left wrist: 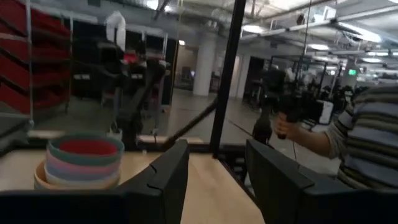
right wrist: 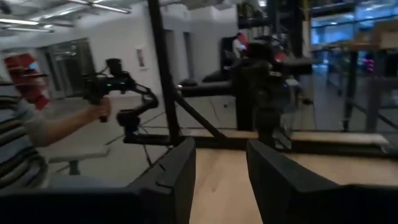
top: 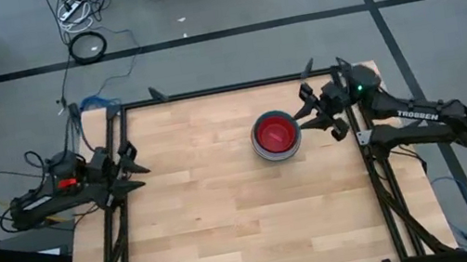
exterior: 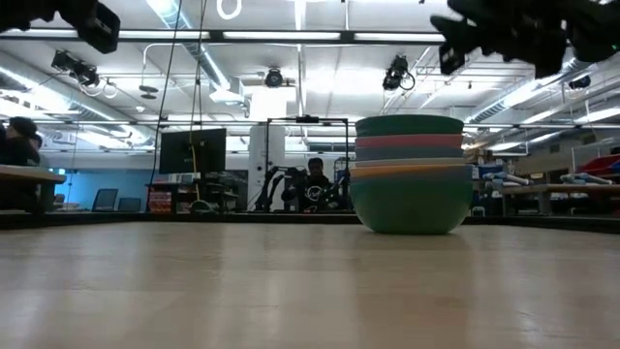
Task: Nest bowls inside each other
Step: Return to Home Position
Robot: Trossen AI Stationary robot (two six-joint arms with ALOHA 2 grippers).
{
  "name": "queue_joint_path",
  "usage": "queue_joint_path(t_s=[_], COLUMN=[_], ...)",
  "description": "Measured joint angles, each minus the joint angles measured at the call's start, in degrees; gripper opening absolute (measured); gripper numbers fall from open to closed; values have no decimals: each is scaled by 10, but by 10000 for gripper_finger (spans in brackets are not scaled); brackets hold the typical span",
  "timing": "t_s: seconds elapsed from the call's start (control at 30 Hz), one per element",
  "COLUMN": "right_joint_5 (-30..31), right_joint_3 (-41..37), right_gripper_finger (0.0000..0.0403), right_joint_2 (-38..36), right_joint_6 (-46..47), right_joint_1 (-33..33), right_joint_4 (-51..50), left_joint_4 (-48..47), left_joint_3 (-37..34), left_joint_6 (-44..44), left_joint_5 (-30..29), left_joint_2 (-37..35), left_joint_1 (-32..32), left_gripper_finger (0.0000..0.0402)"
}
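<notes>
A nested stack of round plastic bowls (top: 274, 135), with a red bowl (top: 273, 130) innermost and a large teal-green bowl (exterior: 410, 206) outermost, is seen standing on the light wooden table (top: 230, 226). It is placed well below the right gripper's fingertips, apart from them. That gripper's fingers are only part open and nothing is held between them. The left gripper (top: 134, 166) is in motion well away from the stack, which lies far ahead of it across the table; its fingers are likewise only part open (nothing is gripped there either). The bowls are judged to be light, stiff and smooth-walled, so slipping under a sideways pinch is to be expected. A hold on a rim, one finger inside and one outside, would be favoured. The stack is judged easily pushed along the wood.
</notes>
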Motion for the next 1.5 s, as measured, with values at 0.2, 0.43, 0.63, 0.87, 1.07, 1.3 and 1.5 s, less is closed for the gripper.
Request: queue_joint_path(t_s=[0.2,0.43,0.63,0.87,1.07,1.3,1.5], right_joint_5=[40,81,133,135,108,71,67], right_joint_3=[-108,-191,-248,-224,-144,-31,80], right_gripper_finger=[134,134,134,134,134,134,134], right_joint_2=[-19,-55,-69,-107,-171,-271,-331], right_joint_6=[55,128,160,224,258,259,196], right_joint_1=[35,83,125,181,189,118,52], right_joint_4=[121,238,238,264,261,122,-103], left_joint_4=[23,45,37,38,40,155,160], left_joint_3=[-32,-42,-42,-42,-41,7,98], left_joint_6=[0,0,0,0,-2,-65,-77], left_joint_5=[3,-2,-3,-4,-4,-10,10], left_joint_2=[0,0,0,0,0,-1,0], left_joint_1=[0,0,0,0,0,0,0], left_gripper_finger=[168,168,168,168,168,168,168])
